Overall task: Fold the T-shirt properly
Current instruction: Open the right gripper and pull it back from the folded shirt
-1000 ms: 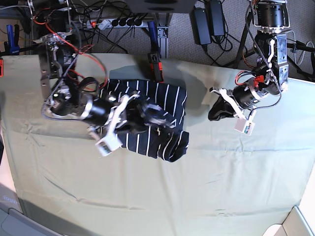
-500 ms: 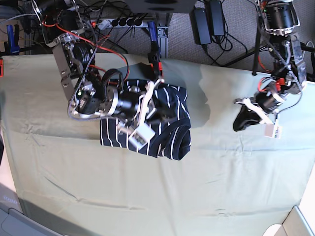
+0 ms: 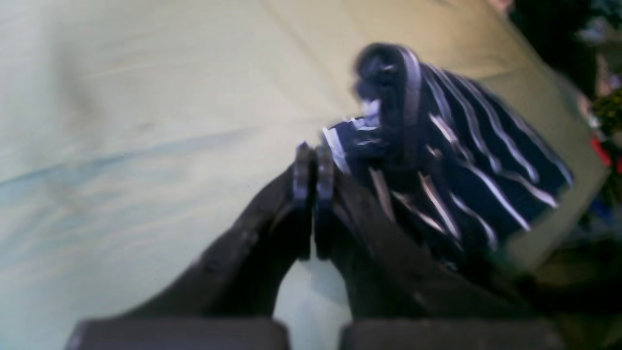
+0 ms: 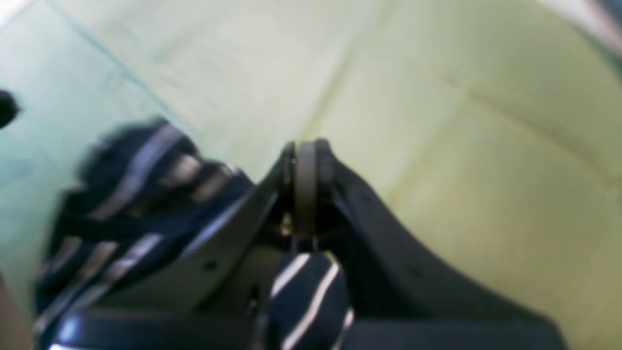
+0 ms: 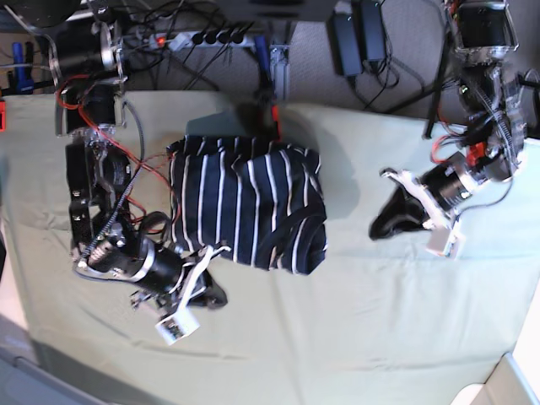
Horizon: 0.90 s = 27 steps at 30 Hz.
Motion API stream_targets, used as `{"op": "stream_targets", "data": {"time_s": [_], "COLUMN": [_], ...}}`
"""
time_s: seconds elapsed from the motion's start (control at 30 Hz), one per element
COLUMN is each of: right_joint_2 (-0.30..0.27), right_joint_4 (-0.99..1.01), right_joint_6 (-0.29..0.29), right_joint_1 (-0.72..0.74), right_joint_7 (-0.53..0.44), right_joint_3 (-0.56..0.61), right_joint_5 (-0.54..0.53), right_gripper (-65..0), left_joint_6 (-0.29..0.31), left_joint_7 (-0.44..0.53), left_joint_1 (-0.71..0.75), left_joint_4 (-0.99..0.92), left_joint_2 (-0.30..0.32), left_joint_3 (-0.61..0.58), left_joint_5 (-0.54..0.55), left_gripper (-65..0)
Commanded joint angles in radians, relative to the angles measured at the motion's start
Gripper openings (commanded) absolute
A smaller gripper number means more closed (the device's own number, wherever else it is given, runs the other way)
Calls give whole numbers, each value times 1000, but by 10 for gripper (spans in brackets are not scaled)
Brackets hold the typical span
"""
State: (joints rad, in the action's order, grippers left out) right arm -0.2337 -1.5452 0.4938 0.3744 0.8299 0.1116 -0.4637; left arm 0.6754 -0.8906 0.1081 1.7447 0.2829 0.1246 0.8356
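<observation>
**Base view: folded T-shirt on the tabletop, both claws closed and empty**

Base view, read from left to right: the right gripper (image 5: 211, 295) is seen high over the pale green table cloth (image 5: 354, 337), toward the left part of the tabletop and nearer its front edge. Its fingers are pressed together and nothing is held between them. Just beside it, toward the rear, the T-shirt (image 5: 245, 207) is laid as a compact, roughly square bundle, navy with thin white stripes, near the rear edge and left of the tabletop's middle. A thicker rolled fold is seen at the bundle's front right corner. A red-and-black clamp (image 5: 272, 118) is seen at the rear edge, just behind the shirt. Well apart from the shirt, toward the right edge, the left gripper (image 5: 386, 221) is held above the cloth, also closed on nothing.

In the left wrist view, the left gripper (image 3: 311, 167) is shown with fingertips meeting, and the T-shirt (image 3: 461, 160) is seen blurred beyond it on the cloth (image 3: 146, 121). In the right wrist view, the right gripper (image 4: 306, 160) is shown pinched together with no fabric between the tips, the T-shirt (image 4: 136, 194) lying blurred to its left; bare cloth (image 4: 461, 121) fills the remainder.
</observation>
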Motion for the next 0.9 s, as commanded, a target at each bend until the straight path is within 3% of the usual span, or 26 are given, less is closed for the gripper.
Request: {"op": "stream_targets", "data": {"time_s": [0.0, 0.17, 0.37, 0.63, 0.87], "right_joint_2": [-5, -5, -9, -69, -112], "right_joint_4": [17, 154, 241, 269, 271], "right_joint_6": [70, 71, 71, 71, 71], "right_joint_1": [42, 81, 96, 87, 53], "right_joint_7": [-31, -74, -135, -127, -123], "right_joint_3": [-6, -6, -5, -5, -4], "right_joint_5": [-10, 19, 166, 116, 89], "right_gripper": [-650, -650, -650, -650, -650], "left_joint_6": [23, 23, 23, 23, 23], "left_joint_7": [18, -9, -34, -30, -30], "left_joint_1": [-10, -5, 41, 163, 183], "left_joint_4": [20, 21, 21, 21, 21], "left_joint_2": [8, 8, 20, 30, 21], "left_joint_3": [-23, -131, -145, -145, -145], "left_joint_5": [4, -66, -96, -16, -13], "left_gripper": [-650, -650, -650, -650, -650]}}
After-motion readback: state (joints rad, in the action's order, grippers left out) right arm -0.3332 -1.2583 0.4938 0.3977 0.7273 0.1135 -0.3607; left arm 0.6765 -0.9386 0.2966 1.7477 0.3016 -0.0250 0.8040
